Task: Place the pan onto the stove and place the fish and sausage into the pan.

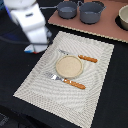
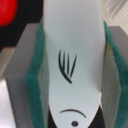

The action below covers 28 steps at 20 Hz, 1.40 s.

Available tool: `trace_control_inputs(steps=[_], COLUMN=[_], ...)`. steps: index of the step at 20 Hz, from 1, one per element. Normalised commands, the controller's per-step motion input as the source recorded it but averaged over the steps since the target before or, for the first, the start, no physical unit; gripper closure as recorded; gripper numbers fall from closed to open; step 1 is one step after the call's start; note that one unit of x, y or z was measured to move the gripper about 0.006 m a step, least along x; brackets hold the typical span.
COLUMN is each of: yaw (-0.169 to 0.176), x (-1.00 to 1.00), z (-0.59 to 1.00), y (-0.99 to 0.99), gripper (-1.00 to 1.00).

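White toy fish [image 2: 75, 65], dark fin marks, fills the wrist view, clamped between the gripper's [image 2: 74, 80] green-padded jaws, closed on its flanks; red sausage [image 2: 10, 12] at one corner beyond. Step judged: fish carried toward the pan [image 1: 67, 9], already sitting on the stove [image 1: 107, 27] beside a deeper pot [image 1: 92, 12]. Next: travel over the pan, lower, release

The white, rounded arm [image 1: 31, 22] ends in a grey hand [image 2: 75, 75] with green-padded fingers [image 2: 35, 75].
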Motion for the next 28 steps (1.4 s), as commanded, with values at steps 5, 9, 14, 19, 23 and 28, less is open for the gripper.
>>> trace_control_inputs(steps=[5,9,14,19,23,28], yaw=[0.0,-0.008,-0.054,-0.047,-0.018,-0.001], x=[0.0,-0.06,-0.06,-0.15,-0.22,-0.13], z=[0.33,0.11,0.07,0.01,-0.02,-0.21], y=[0.99,1.0,0.97,0.95,0.92,0.61], gripper=[1.0,1.0,1.0,1.0,1.0,1.0])
